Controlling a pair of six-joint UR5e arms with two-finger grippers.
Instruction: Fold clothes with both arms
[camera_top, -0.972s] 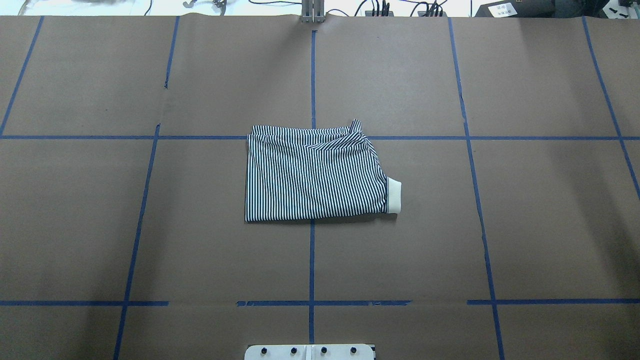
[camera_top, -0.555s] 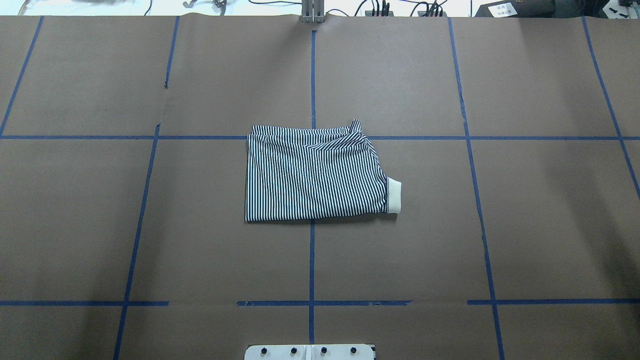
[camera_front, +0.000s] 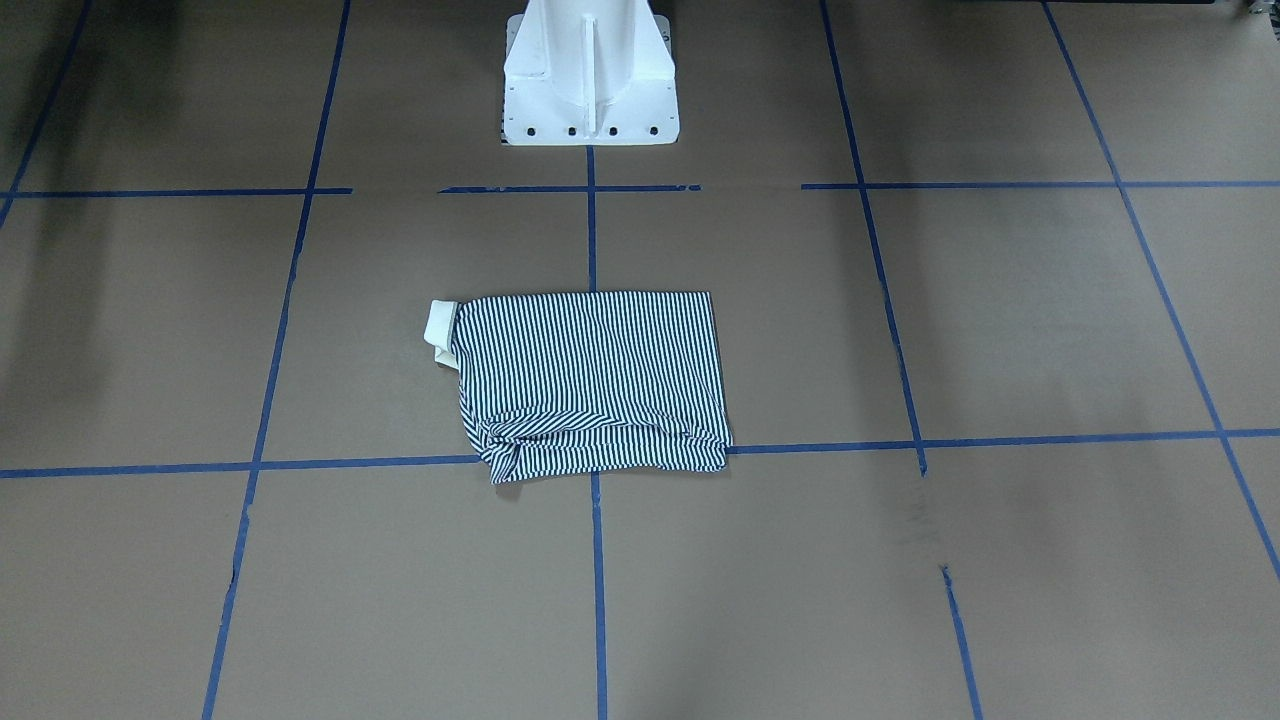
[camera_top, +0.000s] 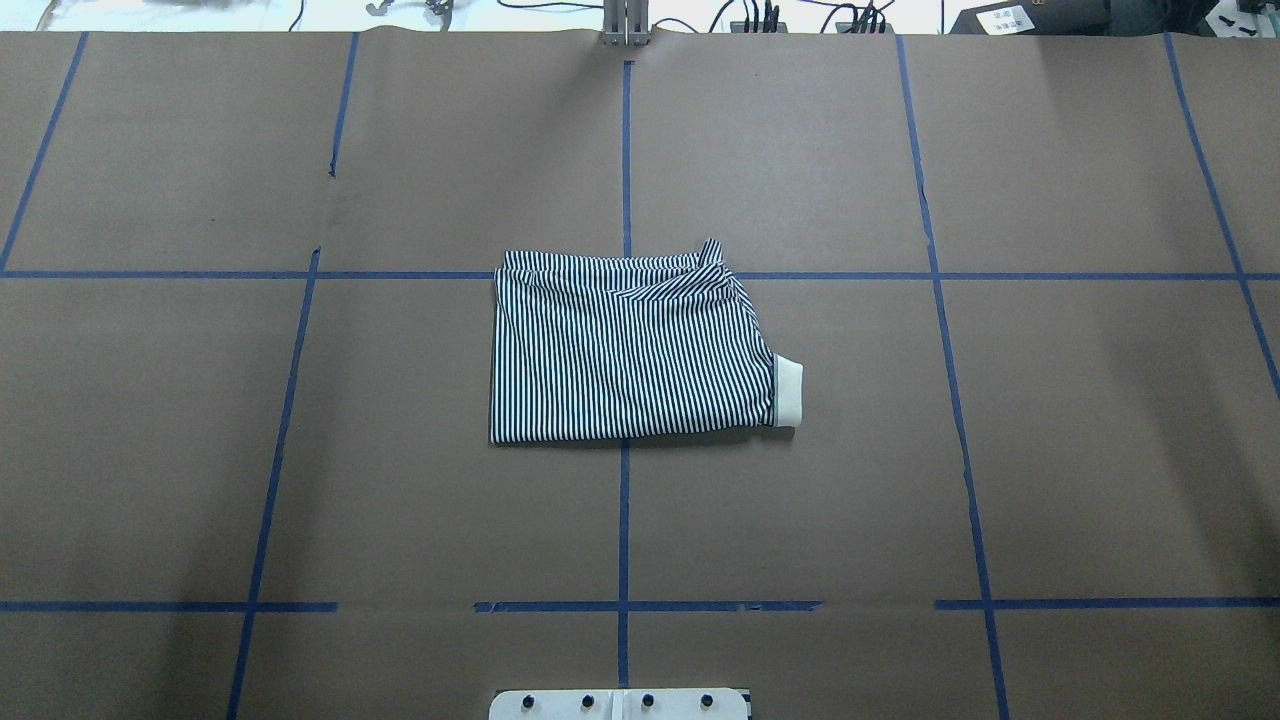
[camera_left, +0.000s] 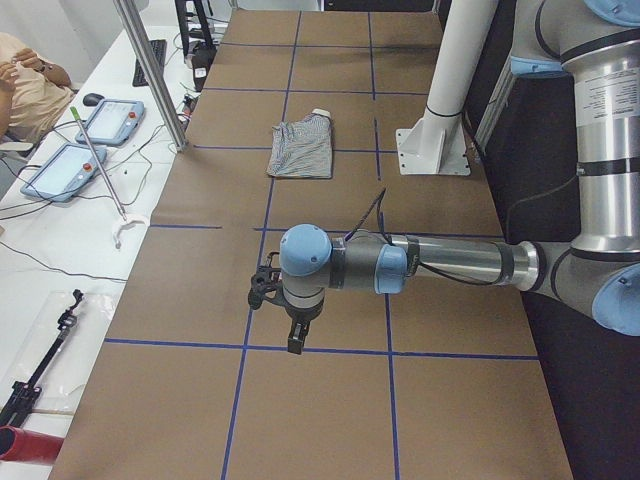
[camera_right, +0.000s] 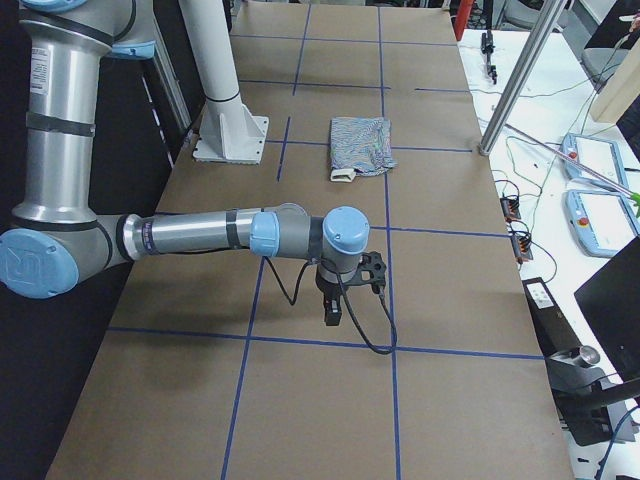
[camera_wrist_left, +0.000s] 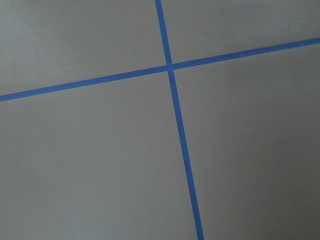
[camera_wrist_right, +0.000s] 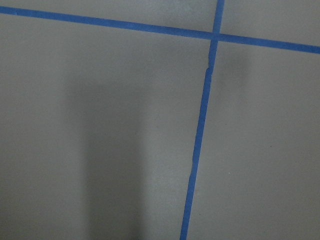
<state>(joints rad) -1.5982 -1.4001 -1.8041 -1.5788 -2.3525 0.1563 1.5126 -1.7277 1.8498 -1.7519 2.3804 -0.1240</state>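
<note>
The striped polo shirt (camera_top: 625, 350) lies folded into a flat rectangle at the table's middle, with its cream collar (camera_top: 788, 392) sticking out on the right. It also shows in the front-facing view (camera_front: 590, 375) and, small, in the exterior left view (camera_left: 303, 148) and the exterior right view (camera_right: 360, 143). My left gripper (camera_left: 295, 340) hangs over bare table far from the shirt, seen only in the exterior left view. My right gripper (camera_right: 333, 310) hangs likewise at the other end, seen only in the exterior right view. I cannot tell whether either is open or shut. Both wrist views show only brown paper and blue tape.
Brown paper with a blue tape grid (camera_top: 624, 520) covers the table. The white pedestal base (camera_front: 588, 75) stands at the robot's edge. Tablets, cables and a metal post (camera_left: 150, 75) are along the far side, where a person (camera_left: 25, 85) sits.
</note>
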